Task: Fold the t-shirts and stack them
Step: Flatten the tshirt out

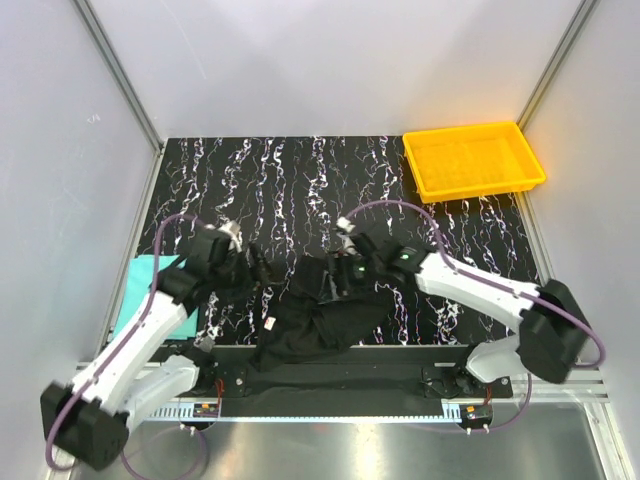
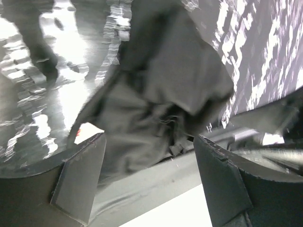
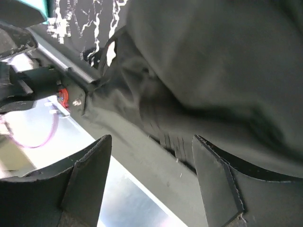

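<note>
As L tool (image 2: 149,142), R tool (image 3: 151,139) gape, blk shirt (image 1: 310,322) lies (bunched).

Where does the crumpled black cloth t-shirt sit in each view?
Top external: the black cloth t-shirt lies bunched at bottom centre, by the table's near edge.
Left wrist: it fills the middle of the picture.
Right wrist: it covers the upper right.
Shared landmark: the black white-veined tabletop, at upper right in left wrist and top left in right wrist.

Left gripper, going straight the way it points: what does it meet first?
The crumpled black t-shirt, bunched directly ahead of the left gripper; depth is unclear, but nothing seems to lie between.
</note>
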Tool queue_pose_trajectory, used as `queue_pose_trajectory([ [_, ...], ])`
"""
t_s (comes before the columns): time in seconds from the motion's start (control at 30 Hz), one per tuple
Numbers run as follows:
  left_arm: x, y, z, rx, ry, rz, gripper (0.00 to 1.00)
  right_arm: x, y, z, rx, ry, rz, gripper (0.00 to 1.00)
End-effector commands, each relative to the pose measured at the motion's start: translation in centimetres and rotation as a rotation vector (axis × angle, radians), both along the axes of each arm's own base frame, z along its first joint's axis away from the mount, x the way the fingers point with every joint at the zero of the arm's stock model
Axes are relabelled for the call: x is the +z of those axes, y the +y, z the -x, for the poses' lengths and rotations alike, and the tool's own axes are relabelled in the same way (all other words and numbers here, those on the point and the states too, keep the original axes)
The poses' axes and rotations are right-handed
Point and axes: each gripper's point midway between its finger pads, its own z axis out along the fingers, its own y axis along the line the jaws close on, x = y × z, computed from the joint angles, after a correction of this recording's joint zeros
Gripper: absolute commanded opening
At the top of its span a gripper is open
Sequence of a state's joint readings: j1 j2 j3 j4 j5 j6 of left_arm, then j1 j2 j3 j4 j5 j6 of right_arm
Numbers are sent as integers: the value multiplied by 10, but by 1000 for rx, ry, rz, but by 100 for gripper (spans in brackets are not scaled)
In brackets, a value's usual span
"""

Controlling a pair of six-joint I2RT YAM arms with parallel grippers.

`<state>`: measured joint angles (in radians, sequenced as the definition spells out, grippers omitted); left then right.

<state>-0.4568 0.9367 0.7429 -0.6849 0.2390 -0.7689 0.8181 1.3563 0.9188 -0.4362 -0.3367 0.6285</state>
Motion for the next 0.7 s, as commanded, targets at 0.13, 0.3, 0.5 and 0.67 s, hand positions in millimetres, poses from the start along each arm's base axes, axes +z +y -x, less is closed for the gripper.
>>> queue_pose_trajectory([
  [0.13,-13,44,27,197,-7,17,82,-38,13,-6,100,-163,354,65],
  [0.3,-12,51,36,187,-10,-10,83,-66,1,-11,92,-172,477,56],
  [0.5,-15,44,43,149,13,23,84,-13,-19,-42,-61,-340,527,0],
  [0.67,-27,25,40,83,58,93,83,52,-78,-44,-252,-450,508,0],
])
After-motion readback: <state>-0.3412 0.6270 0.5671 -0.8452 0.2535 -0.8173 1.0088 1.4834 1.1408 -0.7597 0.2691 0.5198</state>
